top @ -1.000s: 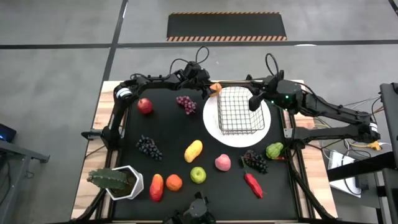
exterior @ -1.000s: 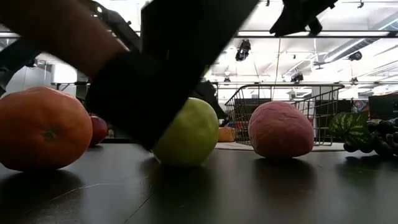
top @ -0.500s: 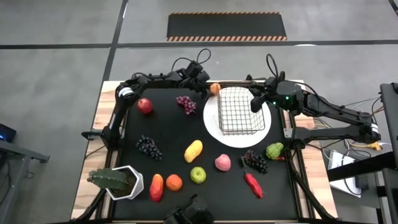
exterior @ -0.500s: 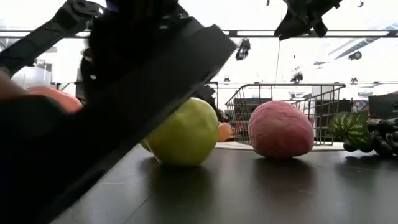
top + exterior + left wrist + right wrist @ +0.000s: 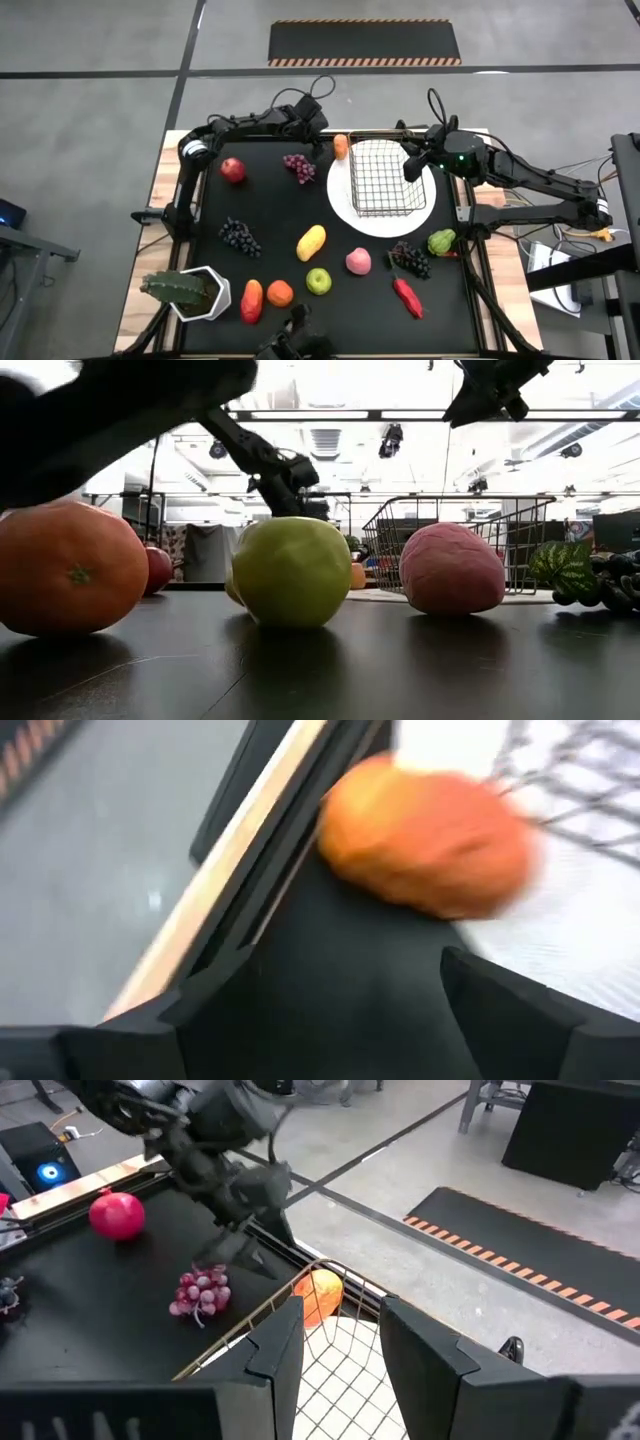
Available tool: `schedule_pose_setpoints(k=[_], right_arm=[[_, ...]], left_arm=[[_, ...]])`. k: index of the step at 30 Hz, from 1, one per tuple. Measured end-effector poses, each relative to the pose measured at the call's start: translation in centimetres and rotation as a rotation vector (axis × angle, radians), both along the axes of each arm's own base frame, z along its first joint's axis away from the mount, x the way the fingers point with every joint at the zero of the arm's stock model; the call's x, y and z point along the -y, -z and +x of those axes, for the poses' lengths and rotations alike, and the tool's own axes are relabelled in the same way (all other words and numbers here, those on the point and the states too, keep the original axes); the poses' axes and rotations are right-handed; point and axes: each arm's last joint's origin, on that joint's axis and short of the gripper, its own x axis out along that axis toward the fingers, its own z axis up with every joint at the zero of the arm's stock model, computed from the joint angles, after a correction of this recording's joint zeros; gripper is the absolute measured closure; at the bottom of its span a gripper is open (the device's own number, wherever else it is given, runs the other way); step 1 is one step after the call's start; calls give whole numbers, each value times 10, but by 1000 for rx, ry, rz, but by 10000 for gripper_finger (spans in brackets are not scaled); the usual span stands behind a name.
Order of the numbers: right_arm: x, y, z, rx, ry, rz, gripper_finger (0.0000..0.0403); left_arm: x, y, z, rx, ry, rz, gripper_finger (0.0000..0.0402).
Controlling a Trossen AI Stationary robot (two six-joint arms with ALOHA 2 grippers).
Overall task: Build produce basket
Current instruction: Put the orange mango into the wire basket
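The wire basket (image 5: 388,178) stands on a white plate (image 5: 345,208) at the table's far right. A small orange (image 5: 340,147) lies on the table at the basket's far left corner. My left gripper (image 5: 321,137) is open just left of that orange (image 5: 430,840), which lies ahead of its fingers and apart from them. My right gripper (image 5: 411,165) hangs open over the basket's far right corner, well above the rim (image 5: 315,1268). The other produce lies scattered over the black tabletop, among it a red apple (image 5: 232,170), purple grapes (image 5: 299,165), a mango (image 5: 311,242) and a peach (image 5: 358,262).
A cactus in a white pot (image 5: 190,292) stands at the near left corner. A green apple (image 5: 318,281), an orange (image 5: 280,293), two red peppers (image 5: 251,300) (image 5: 406,295), dark grapes (image 5: 239,236) (image 5: 410,258) and a green pepper (image 5: 441,241) lie toward the near side.
My left gripper has drawn back from the orange toward the table's left. The orange has shifted slightly toward the near left and now lies by itself beside the basket. A dark thing that filled the low view's left half has moved out of the way.
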Motion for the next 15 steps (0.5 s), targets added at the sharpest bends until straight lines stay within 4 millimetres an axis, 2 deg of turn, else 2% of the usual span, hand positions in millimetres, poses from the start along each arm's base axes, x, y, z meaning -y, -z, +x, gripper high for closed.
schedule_pose_setpoints(k=[2,4,7,11,15], right_arm=[[0,0,0,-4,-3,-4,282],[0,0,0,-7,-5,-7,282],[0,0,0,-7,-5,-7,282],[0,0,0,-8,-24,-3,282],[-1,0,0,-16,-49,-3,282]], left_arm=[[1,-5,5,23,59,70,109],[1,-4,8,47,35,88,109],[-1,-7,12,127,-183,40,109],[-2,-9,10,242,-514,-150,109],[5,-4,16,283,-571,-221,109]])
